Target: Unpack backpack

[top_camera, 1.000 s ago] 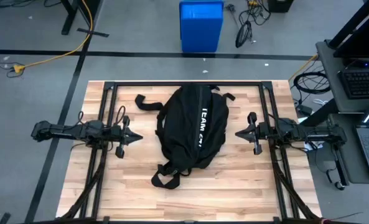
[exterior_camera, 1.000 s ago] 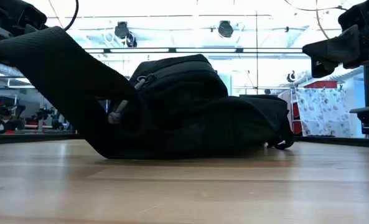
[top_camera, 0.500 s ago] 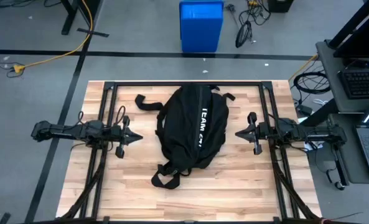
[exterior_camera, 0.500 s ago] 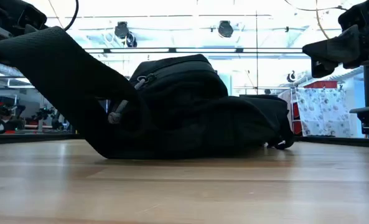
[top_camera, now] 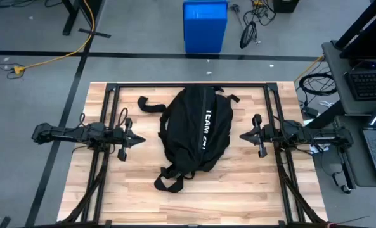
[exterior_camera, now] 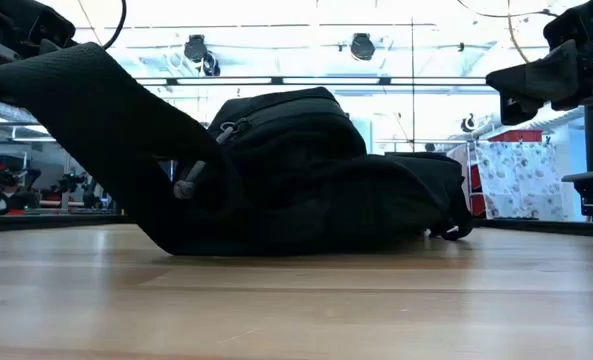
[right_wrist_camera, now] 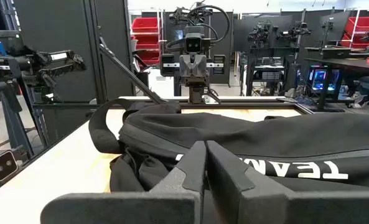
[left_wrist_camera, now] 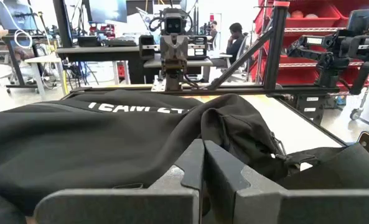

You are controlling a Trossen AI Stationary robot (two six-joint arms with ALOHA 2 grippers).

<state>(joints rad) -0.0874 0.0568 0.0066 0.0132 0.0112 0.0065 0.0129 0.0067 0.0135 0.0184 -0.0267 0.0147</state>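
Observation:
The black backpack [top_camera: 194,130] lies flat in the middle of the wooden table, its white lettering [top_camera: 209,130] facing up; one strap [top_camera: 151,104] trails toward the far left, and a strap loop [top_camera: 168,179] lies toward the near edge. In the low view the backpack [exterior_camera: 306,180] rests on the tabletop. My left gripper [top_camera: 141,140] hovers shut to the left of the backpack, pointing at it, with a gap between. My right gripper [top_camera: 243,135] hovers shut to the right, also pointing at it and apart from it. Both wrist views show the shut fingers [left_wrist_camera: 203,165] [right_wrist_camera: 205,163] with the backpack beyond.
A black metal frame [top_camera: 188,86] runs along the table's far edge and down both sides. A blue bin [top_camera: 205,25] stands on the floor beyond the far edge. A desk with laptops [top_camera: 375,101] is off to the right. Bare wood [top_camera: 238,190] lies near the front edge.

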